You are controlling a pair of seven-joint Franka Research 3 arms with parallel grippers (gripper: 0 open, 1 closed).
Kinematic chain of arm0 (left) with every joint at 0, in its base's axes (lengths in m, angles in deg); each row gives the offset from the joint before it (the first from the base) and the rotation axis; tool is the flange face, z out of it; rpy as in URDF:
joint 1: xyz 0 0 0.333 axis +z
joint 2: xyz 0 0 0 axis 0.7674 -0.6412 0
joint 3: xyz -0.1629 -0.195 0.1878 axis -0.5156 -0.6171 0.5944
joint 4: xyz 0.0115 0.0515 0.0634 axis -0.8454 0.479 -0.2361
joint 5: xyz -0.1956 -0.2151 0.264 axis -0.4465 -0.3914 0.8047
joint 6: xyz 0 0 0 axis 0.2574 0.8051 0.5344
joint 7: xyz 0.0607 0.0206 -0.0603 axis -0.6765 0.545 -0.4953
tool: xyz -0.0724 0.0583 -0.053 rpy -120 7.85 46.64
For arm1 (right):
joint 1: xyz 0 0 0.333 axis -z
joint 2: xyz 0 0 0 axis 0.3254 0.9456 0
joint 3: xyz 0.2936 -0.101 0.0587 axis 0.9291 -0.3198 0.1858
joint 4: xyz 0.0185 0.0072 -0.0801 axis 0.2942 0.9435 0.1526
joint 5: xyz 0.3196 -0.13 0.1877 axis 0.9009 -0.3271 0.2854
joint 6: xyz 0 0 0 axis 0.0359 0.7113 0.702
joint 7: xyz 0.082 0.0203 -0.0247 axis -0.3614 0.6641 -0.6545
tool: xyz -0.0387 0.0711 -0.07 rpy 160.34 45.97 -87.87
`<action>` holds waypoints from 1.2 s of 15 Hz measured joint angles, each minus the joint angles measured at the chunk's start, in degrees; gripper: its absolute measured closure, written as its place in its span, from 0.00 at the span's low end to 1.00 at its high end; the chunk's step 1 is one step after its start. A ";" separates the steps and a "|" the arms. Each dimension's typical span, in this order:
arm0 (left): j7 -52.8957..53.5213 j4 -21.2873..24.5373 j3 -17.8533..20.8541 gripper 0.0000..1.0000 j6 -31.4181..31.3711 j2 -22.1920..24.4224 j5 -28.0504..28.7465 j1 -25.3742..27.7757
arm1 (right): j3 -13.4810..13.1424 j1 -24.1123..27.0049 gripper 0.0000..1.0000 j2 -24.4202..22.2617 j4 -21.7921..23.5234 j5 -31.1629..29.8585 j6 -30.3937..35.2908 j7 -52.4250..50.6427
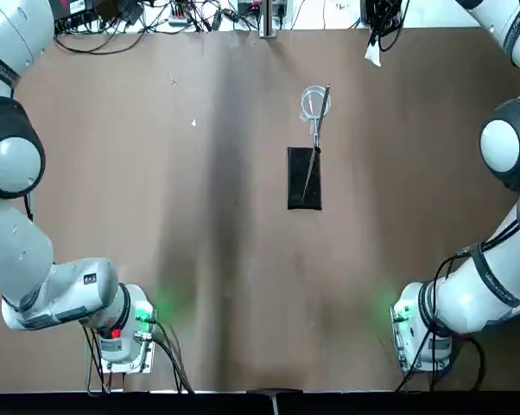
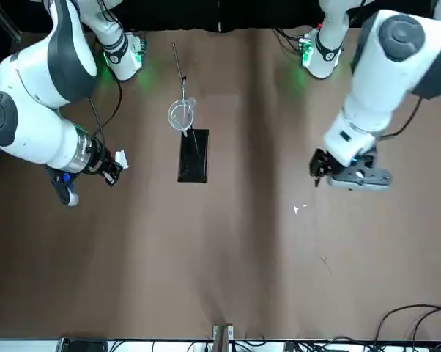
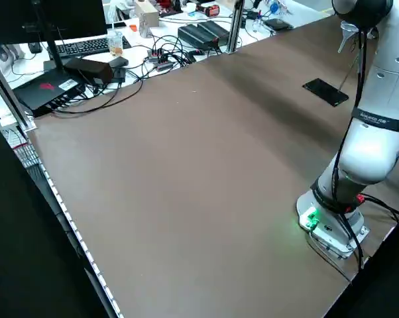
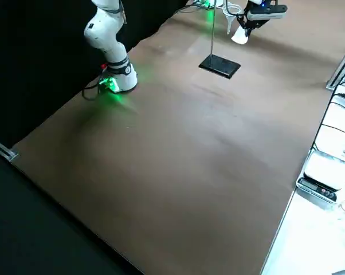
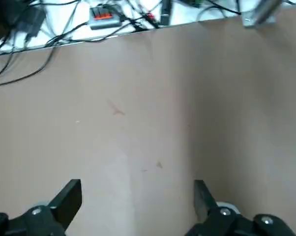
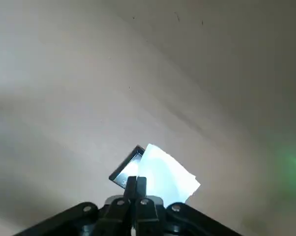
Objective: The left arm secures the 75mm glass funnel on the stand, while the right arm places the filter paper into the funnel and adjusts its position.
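Note:
The stand has a black base (image 1: 303,177) and a thin rod. The clear glass funnel (image 1: 313,103) sits in its ring, also visible from the front (image 2: 181,116). My right gripper (image 2: 110,173) hangs raised to the robot's right of the stand, shut on the white folded filter paper (image 2: 121,159). In the right wrist view the filter paper (image 6: 166,173) sticks out past the closed fingertips, with the stand's base (image 6: 122,172) far below. My left gripper (image 2: 317,170) hovers open and holding nothing over bare table on the stand's other side; its open fingers (image 5: 69,196) show in the left wrist view.
A small white scrap (image 1: 193,123) lies on the brown table left of the stand. Cables and electronics (image 1: 156,13) line the far edge. The arm bases (image 1: 126,333) glow green at the near corners.

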 joint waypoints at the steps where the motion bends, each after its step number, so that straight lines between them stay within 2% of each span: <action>1: -0.59 0.04 0.00 0.00 0.03 0.00 0.00 1.32 | 0.00 0.00 0.99 0.00 0.00 0.00 0.00 0.00; 5: -0.80 0.09 0.02 0.00 0.44 -0.01 0.00 5.55 | -0.01 0.04 0.99 0.00 0.00 0.00 0.00 0.00; 12: 1.16 0.27 0.43 0.00 0.87 -0.19 0.02 7.98 | 0.40 -0.45 0.99 0.00 0.00 0.05 0.00 0.39; 14: 4.61 0.19 3.69 0.00 0.87 0.23 0.01 7.64 | 0.61 -1.47 0.99 0.00 0.00 0.10 -0.07 2.28; 16: 7.56 -0.12 10.18 0.00 0.87 1.55 -2.23 5.32 | 0.80 -3.23 0.99 0.00 -0.03 0.23 -0.26 5.05; 18: 9.67 -0.26 17.93 0.00 1.28 3.77 -7.53 1.29 | 0.94 -5.25 0.99 0.00 -0.30 0.23 -1.04 8.15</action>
